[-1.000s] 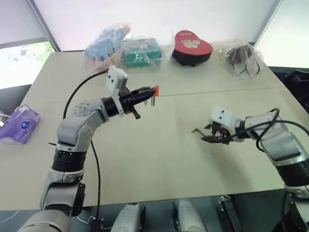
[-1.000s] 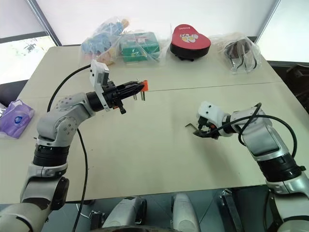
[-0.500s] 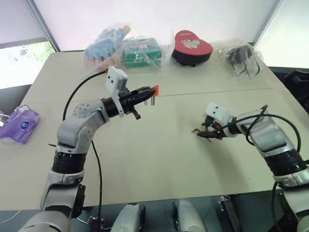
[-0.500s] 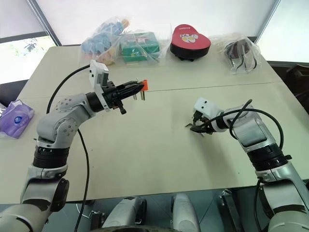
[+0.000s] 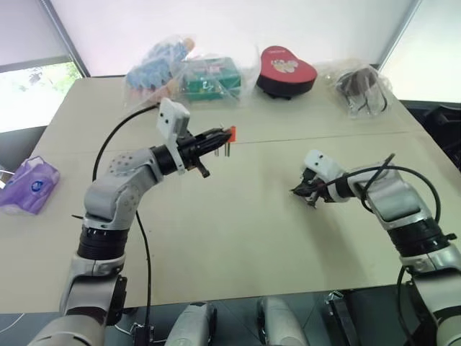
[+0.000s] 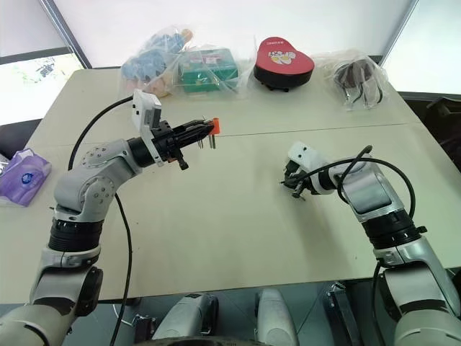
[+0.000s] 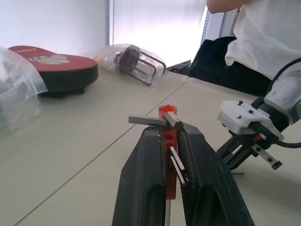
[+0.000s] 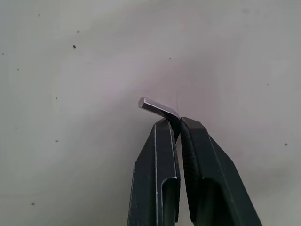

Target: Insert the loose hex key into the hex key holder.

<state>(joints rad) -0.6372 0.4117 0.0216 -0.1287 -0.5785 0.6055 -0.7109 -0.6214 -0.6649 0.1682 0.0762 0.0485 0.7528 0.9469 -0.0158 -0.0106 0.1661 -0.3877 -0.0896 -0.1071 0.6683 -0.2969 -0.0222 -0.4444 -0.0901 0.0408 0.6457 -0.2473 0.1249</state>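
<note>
Left gripper (image 6: 209,129) at ten o'clock, clamped on orange hex key holder (image 6: 215,126) above table (image 6: 230,223). Right gripper (image 6: 290,185) at three o'clock, low on table. Red heart box (image 6: 284,63) at twelve.

Grey bent loose hex key (image 8: 159,108); orange hex key holder (image 7: 167,141), keys seemingly downward.

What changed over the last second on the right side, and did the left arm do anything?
The right tool slid a little across the table toward the left arm's side and closed on the loose hex key, whose bent end sticks out past its tips. The left tool stayed put, raised and clamped on the hex key holder. The items along the far edge have not moved.
</note>
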